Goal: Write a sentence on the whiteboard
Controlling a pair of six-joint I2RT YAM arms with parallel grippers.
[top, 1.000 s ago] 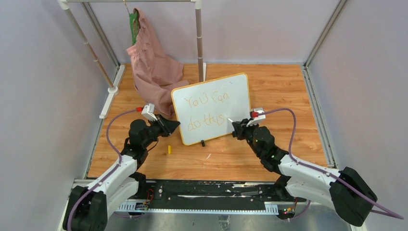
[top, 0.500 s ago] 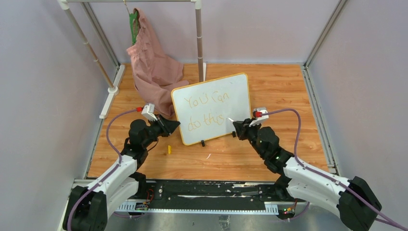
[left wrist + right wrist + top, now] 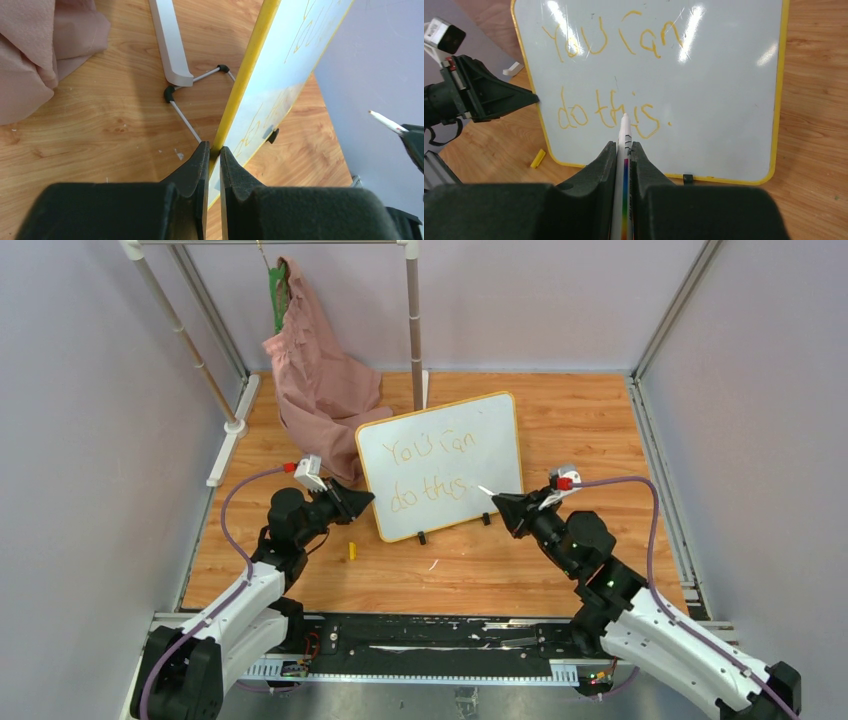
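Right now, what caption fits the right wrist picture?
Right gripper holds a marker facing the whiteboard, its sentence reading "You can do this."

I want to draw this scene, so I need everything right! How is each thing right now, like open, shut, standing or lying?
whiteboard: standing on its feet, leaning back, written on.
sentence: complete, reads "You can do this."
marker: uncapped, tip off the board.
left gripper: shut on the whiteboard's edge.
right gripper: shut on the marker.
pink cloth: hanging, bottom bunched on the table.
small yellow piece: lying on the table.
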